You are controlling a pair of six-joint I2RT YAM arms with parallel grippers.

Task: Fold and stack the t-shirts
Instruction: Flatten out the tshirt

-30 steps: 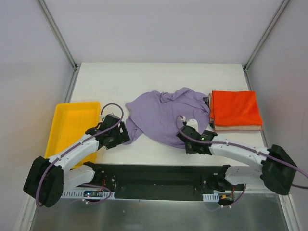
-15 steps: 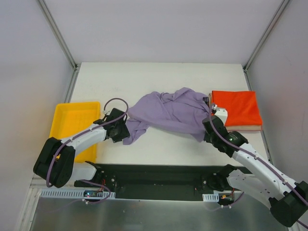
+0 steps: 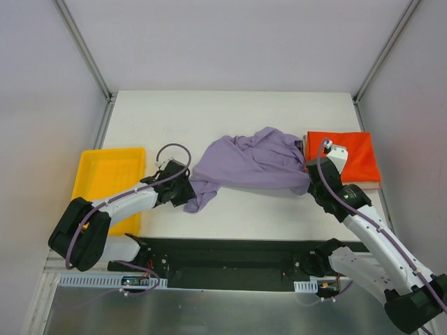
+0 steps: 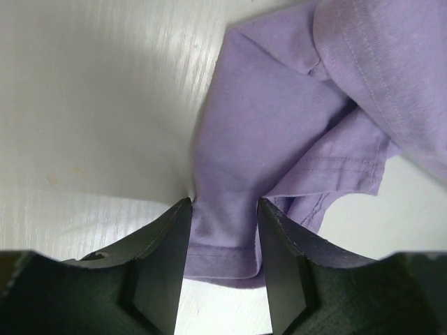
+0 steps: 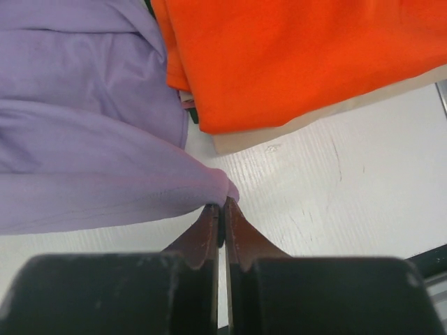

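The purple shirt is lying crumpled on the white tabletop, a little right of centre, and is being held up at one end by the right arm. Its left end is trailing down in a loose fold towards the near edge, while its right end is drawn out to a point beside the stack.

The left pincer is closing around the shirt at that lower left fold. In the left wrist view its fingers are standing on either side of a hemmed strip of cloth, and the fabric is filling the gap between them and bunching upwards from it.

The right pincer is clenching the shirt's right tip. In the right wrist view its fingers are pressing almost together on a small nub of purple cloth, well above the tabletop.

The stack is sitting at the right side of the tabletop, folded, with an orange layer on top and a beige one showing under it. The shirt's right edge is touching the stack's left side.

A yellow tray is resting at the left edge, well apart from the shirt.
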